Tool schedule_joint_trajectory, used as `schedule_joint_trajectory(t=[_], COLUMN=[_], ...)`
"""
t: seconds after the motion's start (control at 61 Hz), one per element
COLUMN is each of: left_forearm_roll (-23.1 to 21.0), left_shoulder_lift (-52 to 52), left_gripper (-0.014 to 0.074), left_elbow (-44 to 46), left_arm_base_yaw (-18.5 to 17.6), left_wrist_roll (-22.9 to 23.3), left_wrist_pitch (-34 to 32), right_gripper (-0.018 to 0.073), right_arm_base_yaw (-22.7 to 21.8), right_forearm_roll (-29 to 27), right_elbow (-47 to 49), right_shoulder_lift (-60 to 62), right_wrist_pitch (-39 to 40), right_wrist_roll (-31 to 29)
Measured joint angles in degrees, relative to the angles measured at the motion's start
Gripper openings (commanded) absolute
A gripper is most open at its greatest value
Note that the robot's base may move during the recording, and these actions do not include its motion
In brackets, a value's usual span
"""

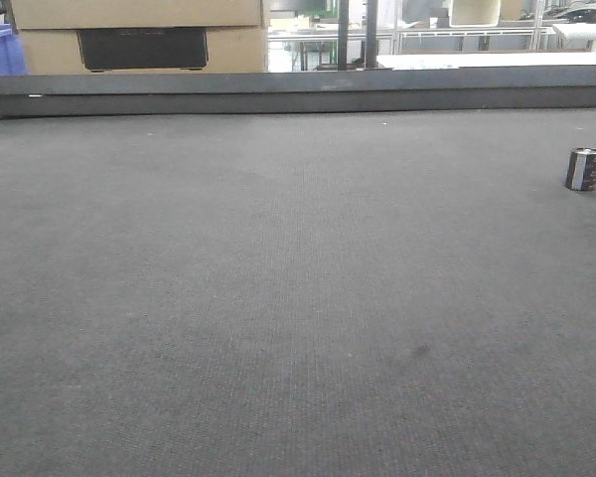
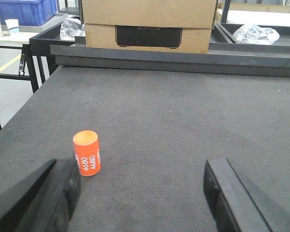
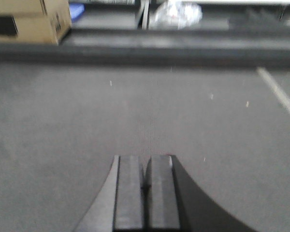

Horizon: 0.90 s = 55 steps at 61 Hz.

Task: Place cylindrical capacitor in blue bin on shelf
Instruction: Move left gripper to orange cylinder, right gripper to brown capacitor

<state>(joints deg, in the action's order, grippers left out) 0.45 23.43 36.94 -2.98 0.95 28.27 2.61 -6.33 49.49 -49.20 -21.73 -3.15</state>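
The cylindrical capacitor (image 1: 583,169) stands upright on the dark grey mat near the right edge of the front view; it is dark with a pale stripe and a silvery top. Neither wrist view shows it. My left gripper (image 2: 142,193) is open just above the mat, with wide bare mat between its black fingers (image 2: 58,193). My right gripper (image 3: 145,166) is shut, pads pressed together with nothing between them, low over the mat. Neither gripper appears in the front view. The shelf is out of view.
An orange cylinder marked 4680 (image 2: 87,152) stands upright just ahead of my left finger. A raised dark rail (image 1: 298,91) bounds the mat's far edge, with cardboard boxes (image 2: 150,21) behind it. A blue crate (image 2: 26,10) sits on a side table at far left.
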Motion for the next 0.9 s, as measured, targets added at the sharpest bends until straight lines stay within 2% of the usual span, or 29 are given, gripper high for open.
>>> schedule_joint_trajectory(t=[0.049, 0.115, 0.213, 0.476, 0.59, 0.738, 0.902], left_forearm_roll=[0.0, 0.0, -0.5, -2.1, -2.2, -2.4, -2.5], left_shoulder_lift=[0.0, 0.0, 0.0, 0.0, 0.0, 0.0, 0.0], left_gripper=[0.0437, 0.0437, 0.0437, 0.044, 0.0504, 0.0604, 0.0602], left_elbow=[0.0, 0.0, 0.0, 0.0, 0.0, 0.0, 0.0], left_arm_base_yaw=[-0.3, -0.7, -1.0, -1.0, -1.0, -1.0, -1.0], left_wrist_roll=[0.0, 0.0, 0.0, 0.0, 0.0, 0.0, 0.0], left_wrist_pitch=[0.0, 0.0, 0.0, 0.0, 0.0, 0.0, 0.0], right_gripper=[0.0068, 0.0303, 0.0581, 0.0571, 0.0571, 0.0571, 0.0571], right_arm_base_yaw=[0.0, 0.0, 0.0, 0.0, 0.0, -0.7, -4.0], right_forearm_roll=[0.0, 0.0, 0.0, 0.0, 1.1, 2.9, 3.3], right_elbow=[0.0, 0.0, 0.0, 0.0, -1.3, -6.3, -13.2], right_shoulder_lift=[-1.5, -3.3, -4.9, -8.3, -11.1, -16.1, -23.1], right_wrist_pitch=[0.2, 0.7, 1.7, 7.0, 11.5, 21.0, 36.3], right_wrist_roll=[0.0, 0.0, 0.0, 0.0, 0.0, 0.0, 0.0])
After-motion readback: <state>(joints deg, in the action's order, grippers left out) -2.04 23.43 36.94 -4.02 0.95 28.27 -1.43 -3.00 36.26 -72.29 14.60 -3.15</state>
